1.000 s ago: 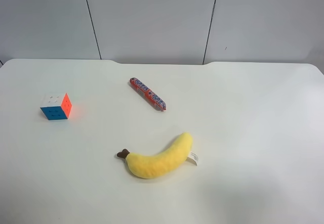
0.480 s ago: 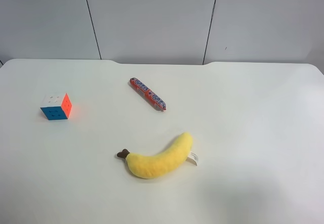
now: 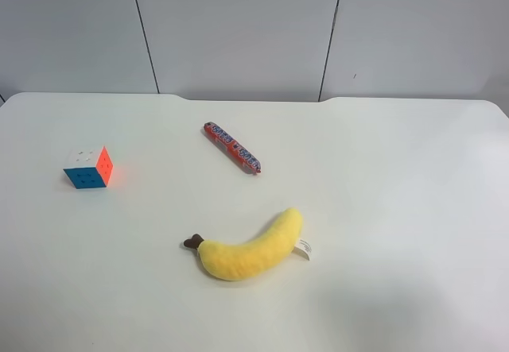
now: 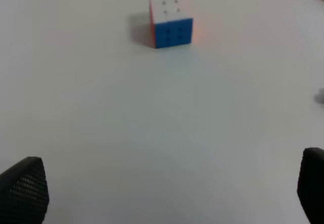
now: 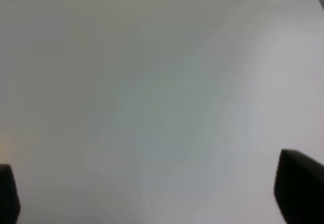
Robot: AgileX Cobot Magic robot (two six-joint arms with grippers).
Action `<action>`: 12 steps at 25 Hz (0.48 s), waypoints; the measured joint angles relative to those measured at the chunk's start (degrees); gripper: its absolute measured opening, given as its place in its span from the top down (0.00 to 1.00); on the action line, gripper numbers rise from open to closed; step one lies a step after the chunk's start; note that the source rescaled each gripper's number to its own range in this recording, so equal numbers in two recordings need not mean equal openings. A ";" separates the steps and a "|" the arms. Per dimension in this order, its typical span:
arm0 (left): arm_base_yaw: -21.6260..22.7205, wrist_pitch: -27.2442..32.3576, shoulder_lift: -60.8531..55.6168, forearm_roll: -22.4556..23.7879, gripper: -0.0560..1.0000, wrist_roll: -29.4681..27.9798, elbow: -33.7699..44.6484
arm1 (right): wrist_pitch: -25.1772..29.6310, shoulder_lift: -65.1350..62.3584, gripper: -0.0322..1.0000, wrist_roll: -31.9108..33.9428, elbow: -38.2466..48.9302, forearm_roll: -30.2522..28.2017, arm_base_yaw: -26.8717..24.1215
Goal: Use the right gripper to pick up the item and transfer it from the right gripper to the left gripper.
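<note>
The item, a small puzzle cube (image 3: 88,168) with white, blue and orange faces, rests on the white table (image 3: 382,177) at the exterior high view's left. It also shows in the left wrist view as the cube (image 4: 170,21), well ahead of my left gripper (image 4: 167,188), whose black fingertips (image 4: 25,188) stand wide apart with nothing between them. My right gripper (image 5: 152,191) is open too, over bare table, with only its fingertips (image 5: 298,186) showing. Neither arm appears in the exterior high view.
A yellow plush banana (image 3: 250,249) lies near the table's middle front. A red candy stick (image 3: 232,147) lies behind it, angled. Grey wall panels (image 3: 238,26) stand past the table's far edge.
</note>
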 joint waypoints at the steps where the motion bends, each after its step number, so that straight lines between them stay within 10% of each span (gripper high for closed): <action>1: 0.00 0.08 0.00 -0.52 0.00 0.34 0.57 | 0.00 0.00 0.00 0.00 0.00 0.00 0.00; 12: 0.00 -7.08 0.00 -0.61 0.00 2.12 2.66 | 0.00 0.00 0.00 0.00 0.00 0.00 0.00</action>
